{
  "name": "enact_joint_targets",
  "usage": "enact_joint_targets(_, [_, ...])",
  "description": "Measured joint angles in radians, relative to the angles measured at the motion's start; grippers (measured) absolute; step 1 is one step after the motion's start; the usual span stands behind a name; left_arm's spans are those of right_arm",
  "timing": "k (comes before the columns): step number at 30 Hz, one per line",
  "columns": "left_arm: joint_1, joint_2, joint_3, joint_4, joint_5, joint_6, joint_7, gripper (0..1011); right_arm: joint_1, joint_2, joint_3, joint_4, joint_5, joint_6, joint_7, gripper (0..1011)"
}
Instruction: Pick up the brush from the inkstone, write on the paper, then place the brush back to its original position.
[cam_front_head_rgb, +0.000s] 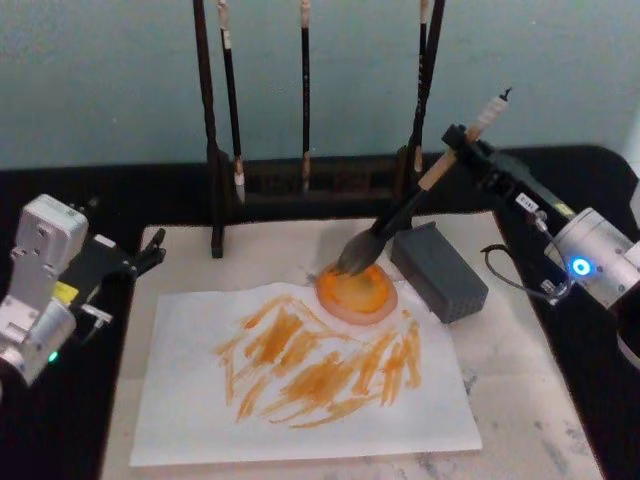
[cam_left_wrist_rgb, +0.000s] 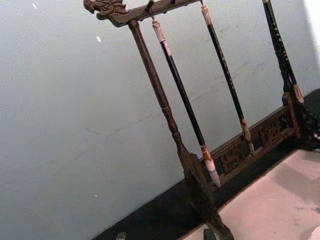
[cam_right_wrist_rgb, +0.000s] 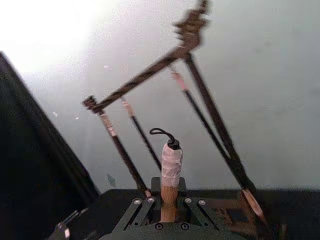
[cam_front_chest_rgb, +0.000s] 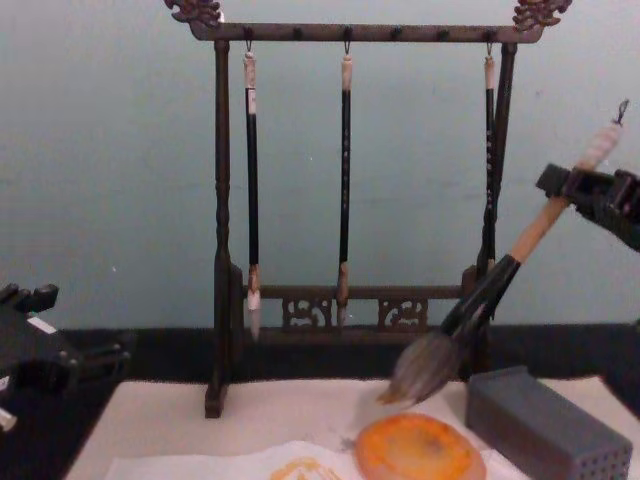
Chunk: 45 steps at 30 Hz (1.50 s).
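Right claw (cam_front_head_rgb: 452, 150) is clenched on the brush (cam_front_head_rgb: 400, 215) high on its handle, below the white end. The handle leans toward 1 o'clock, and the bristles hang just above the far rim of the orange inkstone (cam_front_head_rgb: 358, 298). The streaked paper (cam_front_head_rgb: 200, 420) lies at its 7 o'clock. Left claw (cam_front_head_rgb: 140, 262) sits at the paper's 10 o'clock, spread and empty.

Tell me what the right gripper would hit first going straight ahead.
Probably the rack's right post, close ahead of the right gripper, which is shut on the brush. Depth is hard to judge.
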Motion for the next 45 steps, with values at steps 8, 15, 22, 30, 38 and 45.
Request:
enact_joint_targets(8, [0.000, 0.000, 0.000, 0.000, 0.000, 0.000, 0.000, 1001, 0.036, -0.024, 0.005, 0.071, 0.094, 0.085, -0.042, 169])
enact_joint_targets(15, [0.000, 0.000, 0.000, 0.000, 0.000, 0.000, 0.000, 1001, 0.063, -0.037, 0.001, 0.126, 0.150, 0.137, -0.073, 169])
enact_joint_targets(22, [0.000, 0.000, 0.000, 0.000, 0.000, 0.000, 0.000, 1001, 0.074, -0.042, -0.005, 0.161, 0.185, 0.158, -0.109, 169])
enact_joint_targets(30, [0.000, 0.000, 0.000, 0.000, 0.000, 0.000, 0.000, 1001, 0.077, -0.040, -0.017, 0.178, 0.211, 0.159, -0.141, 169])
enact_joint_targets(38, [0.000, 0.000, 0.000, 0.000, 0.000, 0.000, 0.000, 1001, 0.082, -0.037, -0.032, 0.194, 0.229, 0.146, -0.161, 169])
enact_joint_targets(45, [0.000, 0.000, 0.000, 0.000, 0.000, 0.000, 0.000, 1001, 0.082, -0.035, -0.043, 0.197, 0.240, 0.119, -0.174, 169])
